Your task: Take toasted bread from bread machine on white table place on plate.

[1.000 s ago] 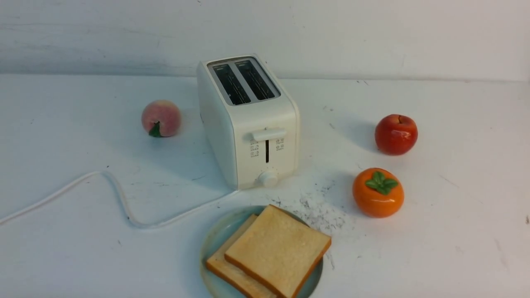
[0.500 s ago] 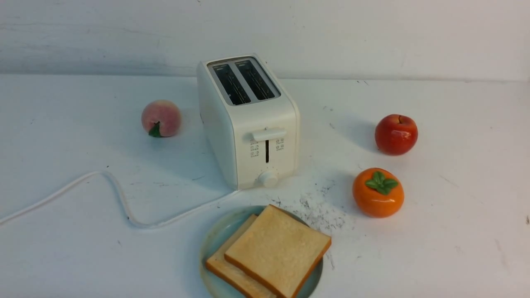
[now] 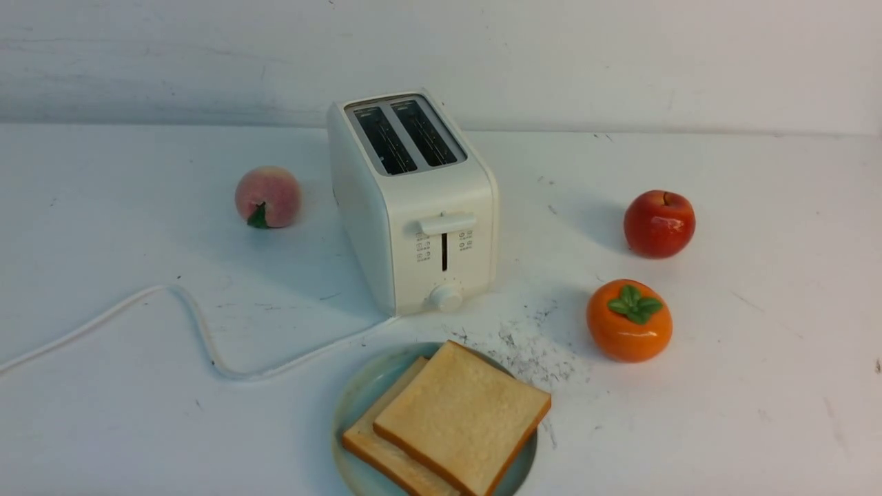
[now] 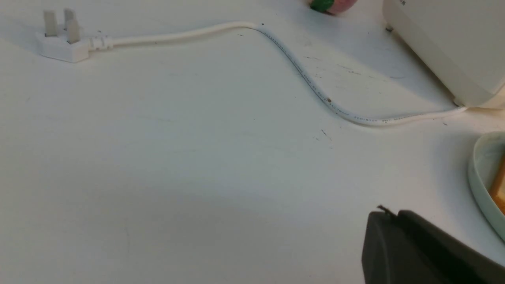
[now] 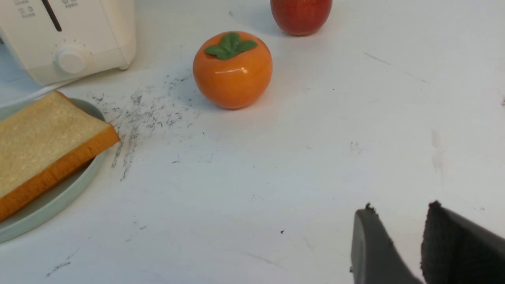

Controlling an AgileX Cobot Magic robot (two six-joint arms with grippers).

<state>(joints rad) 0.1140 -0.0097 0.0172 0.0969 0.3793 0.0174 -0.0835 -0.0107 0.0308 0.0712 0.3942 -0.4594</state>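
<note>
Two slices of toasted bread lie stacked on the plate (image 3: 355, 406): the upper slice (image 3: 462, 413) overlaps the lower one (image 3: 386, 451). The bread machine (image 3: 413, 207) stands behind the plate on the white table (image 3: 138, 427), both slots dark and empty. Neither arm shows in the front view. In the left wrist view my left gripper (image 4: 390, 215) is shut and empty above the table, beside the plate rim (image 4: 479, 173). In the right wrist view my right gripper (image 5: 400, 209) is open with nothing between its fingers, well away from the toasted bread (image 5: 43, 134) and plate (image 5: 51, 201).
The toaster's white cord (image 3: 200, 331) snakes across the left of the table to a plug (image 4: 63, 43). A peach (image 3: 267, 196) sits left of the toaster. A red apple (image 3: 659, 224) and an orange persimmon (image 3: 628, 320) sit on the right. Dark scuffs (image 3: 530, 351) mark the table.
</note>
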